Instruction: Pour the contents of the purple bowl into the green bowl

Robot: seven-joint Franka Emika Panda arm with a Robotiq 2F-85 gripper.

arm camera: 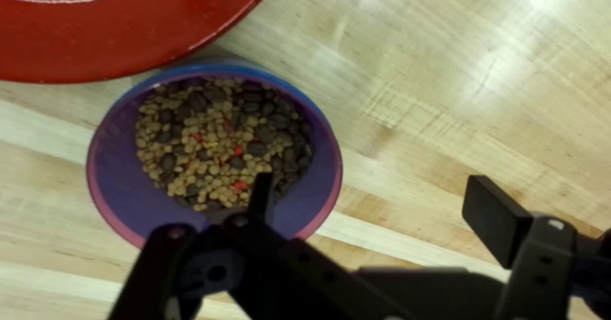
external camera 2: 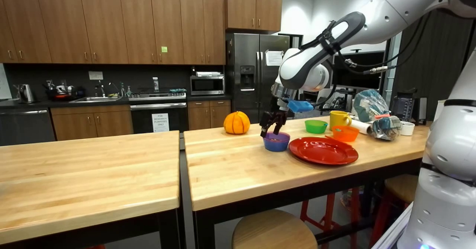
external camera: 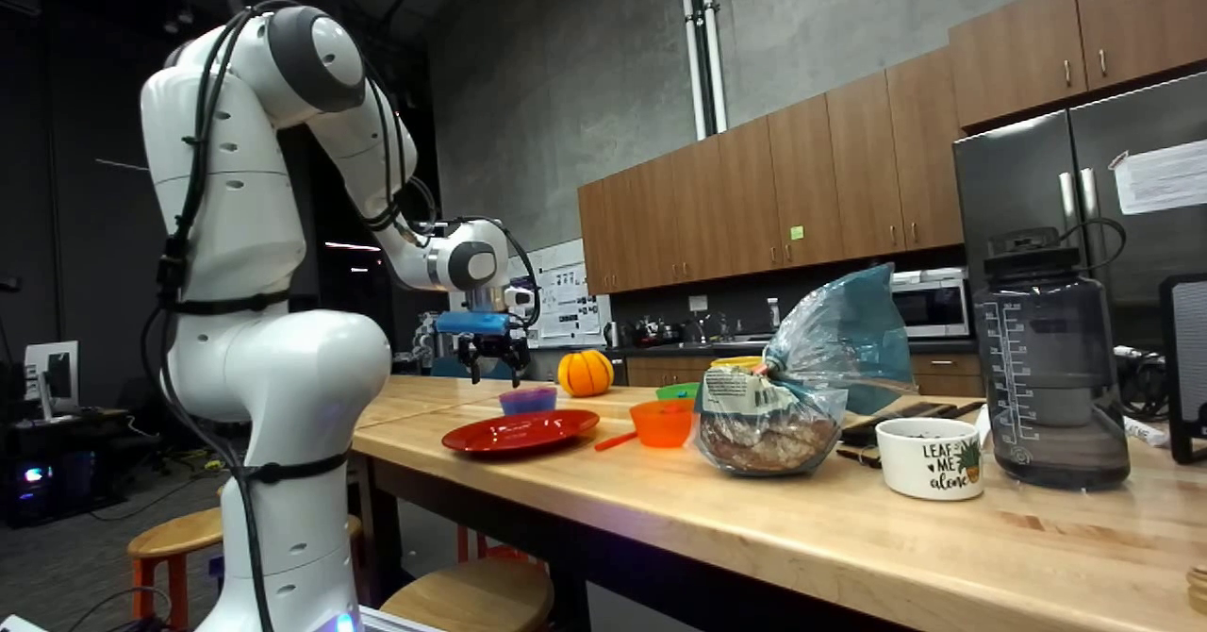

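The purple bowl [arm camera: 119, 172] sits below the spread, empty pincer [arm camera: 374, 208], so grasping seems the step: lower astride the rim [arm camera: 329, 199], then squeeze.

Site: kitchen area of a research lab, by appearance. In an exterior view, wood cabinets [external camera 2: 137, 26] span the upper left above a sink [external camera 2: 97, 99], oven [external camera 2: 141, 120] and microwave [external camera 2: 206, 86], a refrigerator [external camera 2: 245, 104] at upper centre; the oven's paper sign [external camera 2: 160, 122] says "FOR RESEARCH PURPOSES ONLY". In an exterior view, a robot arm [external camera: 292, 368] fills the left.
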